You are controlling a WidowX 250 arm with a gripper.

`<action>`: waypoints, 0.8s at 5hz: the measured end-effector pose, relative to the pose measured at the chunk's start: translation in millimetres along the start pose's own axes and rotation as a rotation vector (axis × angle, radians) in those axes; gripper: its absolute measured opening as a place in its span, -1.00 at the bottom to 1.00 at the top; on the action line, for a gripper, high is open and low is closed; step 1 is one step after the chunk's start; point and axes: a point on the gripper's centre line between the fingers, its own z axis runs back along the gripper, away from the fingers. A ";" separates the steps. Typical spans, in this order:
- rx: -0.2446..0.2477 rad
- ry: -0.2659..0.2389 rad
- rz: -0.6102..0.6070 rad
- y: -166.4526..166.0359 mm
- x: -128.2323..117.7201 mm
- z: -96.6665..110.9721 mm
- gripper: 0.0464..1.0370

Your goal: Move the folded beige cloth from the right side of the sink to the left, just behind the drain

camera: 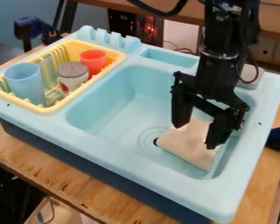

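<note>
At about four o'clock in the sink (136, 161), see the black gripper (196, 136) with fingers apart over the beige cloth (184, 148), lying beside the drain (156, 141). Seemingly ungripped and unlifted. At ten o'clock, see a yellow rack (46, 109).

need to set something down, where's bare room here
The basin floor is bare between its left wall and the drain. The front rim is bare too, but narrow. Crowded: the yellow rack, holding a blue cup, red cup and lidded jar, and the basin's right, where the end effector hangs over a beige cloth.
</note>
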 end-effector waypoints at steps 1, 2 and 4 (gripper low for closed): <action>0.030 0.052 0.027 4.1 -0.2 -11.8 0.93; 0.047 0.071 0.031 6.6 2.5 -16.9 0.93; 0.065 0.026 0.054 9.5 8.4 -20.8 0.93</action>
